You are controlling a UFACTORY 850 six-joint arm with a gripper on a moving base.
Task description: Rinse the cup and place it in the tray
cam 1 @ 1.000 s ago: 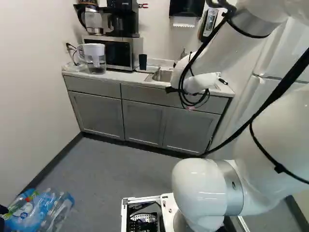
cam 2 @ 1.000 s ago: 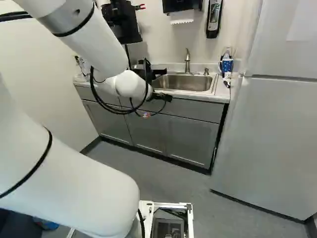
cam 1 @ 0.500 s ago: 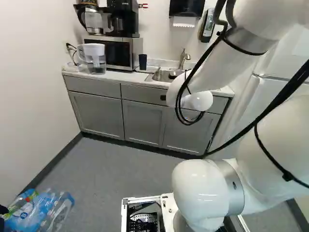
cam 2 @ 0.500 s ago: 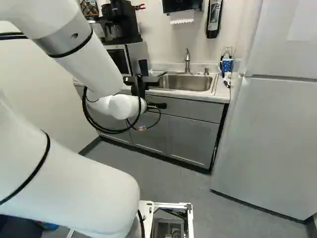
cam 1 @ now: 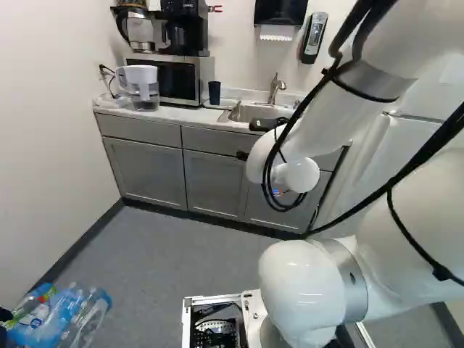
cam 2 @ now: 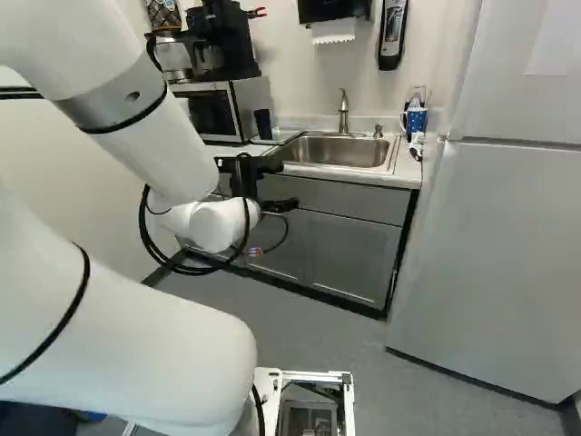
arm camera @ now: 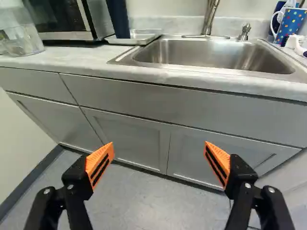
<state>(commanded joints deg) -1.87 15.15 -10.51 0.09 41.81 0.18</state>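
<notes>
My gripper (cam 2: 280, 205) is partly hidden by the arm and cables in the right base view, in front of the cabinets. In the wrist view the gripper (arm camera: 159, 160) stands wide open, with nothing between its orange pads (arm camera: 100, 164). The dark blue cup (arm camera: 118, 19) stands on the small tray (arm camera: 138, 36), ahead of the gripper and up on the counter, between microwave and sink; the wrist view cuts off its top. In the left base view the cup (cam 1: 214, 93) shows whole, apart from the gripper. The sink (cam 2: 338, 152) holds nothing visible under its faucet (cam 2: 343, 113).
The counter edge (arm camera: 158, 78) and grey cabinets (arm camera: 129, 141) stand ahead. The microwave (cam 1: 170, 78) and water pitcher (cam 1: 141, 87) are left of the cup. A dotted mug (arm camera: 290, 21) sits right of the sink, beside the fridge (cam 2: 490, 254). Bottles (cam 1: 61, 315) lie on the floor.
The arm has drawn back and down from the counter, and the gripper has moved leftward in the right base view. The cup has kept its place on the tray. The base has not moved.
</notes>
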